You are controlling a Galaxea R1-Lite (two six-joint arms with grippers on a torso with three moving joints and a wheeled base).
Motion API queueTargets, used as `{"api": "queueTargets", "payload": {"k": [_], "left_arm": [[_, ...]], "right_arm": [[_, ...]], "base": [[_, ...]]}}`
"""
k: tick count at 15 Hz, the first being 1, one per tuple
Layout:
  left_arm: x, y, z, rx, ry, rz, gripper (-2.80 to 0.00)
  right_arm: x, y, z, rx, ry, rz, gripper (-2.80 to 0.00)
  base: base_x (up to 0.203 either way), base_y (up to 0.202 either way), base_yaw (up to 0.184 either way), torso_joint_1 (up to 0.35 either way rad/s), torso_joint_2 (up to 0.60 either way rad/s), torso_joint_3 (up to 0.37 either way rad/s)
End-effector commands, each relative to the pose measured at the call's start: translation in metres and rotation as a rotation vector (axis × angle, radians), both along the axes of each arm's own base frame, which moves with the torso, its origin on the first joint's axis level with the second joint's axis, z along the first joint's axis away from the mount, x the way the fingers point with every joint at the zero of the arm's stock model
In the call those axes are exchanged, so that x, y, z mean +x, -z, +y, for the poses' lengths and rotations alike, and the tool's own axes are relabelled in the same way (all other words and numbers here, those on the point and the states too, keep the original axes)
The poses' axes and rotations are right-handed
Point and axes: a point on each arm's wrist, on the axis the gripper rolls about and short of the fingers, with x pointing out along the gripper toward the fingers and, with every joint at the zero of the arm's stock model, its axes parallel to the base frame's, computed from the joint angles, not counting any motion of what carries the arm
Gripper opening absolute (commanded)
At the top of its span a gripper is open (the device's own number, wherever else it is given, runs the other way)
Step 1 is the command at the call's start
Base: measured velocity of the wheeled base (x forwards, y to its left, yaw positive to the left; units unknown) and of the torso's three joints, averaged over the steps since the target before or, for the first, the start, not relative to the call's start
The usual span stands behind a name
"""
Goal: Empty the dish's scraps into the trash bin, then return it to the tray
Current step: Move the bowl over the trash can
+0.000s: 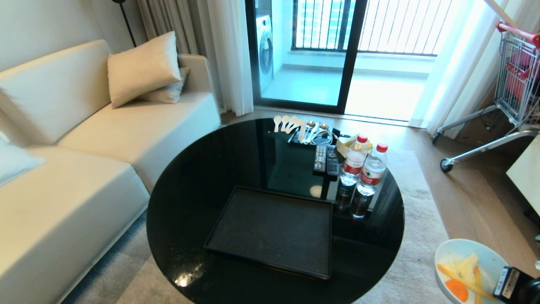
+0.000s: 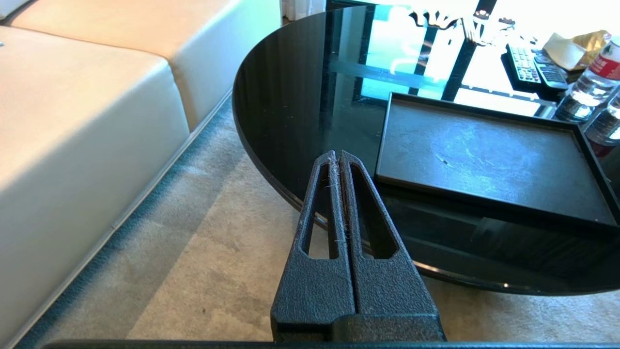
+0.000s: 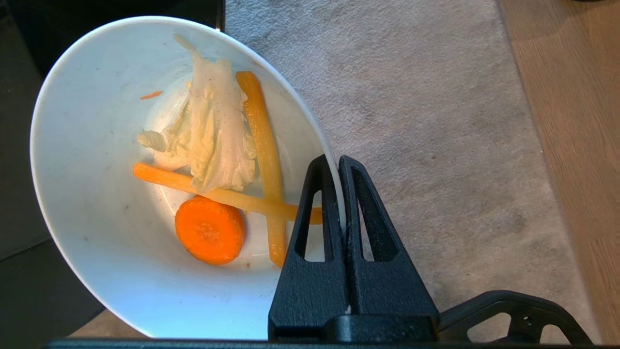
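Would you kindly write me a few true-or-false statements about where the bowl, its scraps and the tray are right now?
1. The small white ceramic bowl sits on the flat black rectangular tray. False: the tray holds nothing; the bowl is held out over the carpet beside the table.
2. The right gripper has its jaws shut on the bowl's rim. True.
3. The orange carrot pieces and pale leaf scraps lie in the bowl. True.
4. The left gripper holds a bottle. False: its jaws are shut on nothing, near the round black glass table.
5. A trash bin shows in the head view. False: none is in view.
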Motion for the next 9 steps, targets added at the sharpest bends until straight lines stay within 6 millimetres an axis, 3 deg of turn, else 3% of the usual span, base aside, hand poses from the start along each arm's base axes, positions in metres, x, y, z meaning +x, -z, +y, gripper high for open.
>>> {"api": "queueTargets", "payload": {"k": [1,9], "left_arm": [[0.0000,0.0000,0.0000,-0.001,0.000,-0.001,-2.80],[0.0000,0.0000,0.0000,-0.001,0.000,-0.001,-2.80]], "right_arm": [[-0.0008,0.0022,-0.0002,-0.001,0.004,0.010,-2.80],[-0.0025,0.0030,-0.0004,0.007,-0.001,0.012,-2.80]], "base": [[0.000,0.000,0.000,0.000,0.00,0.000],[0.000,0.000,0.000,0.000,0.00,0.000]]}}
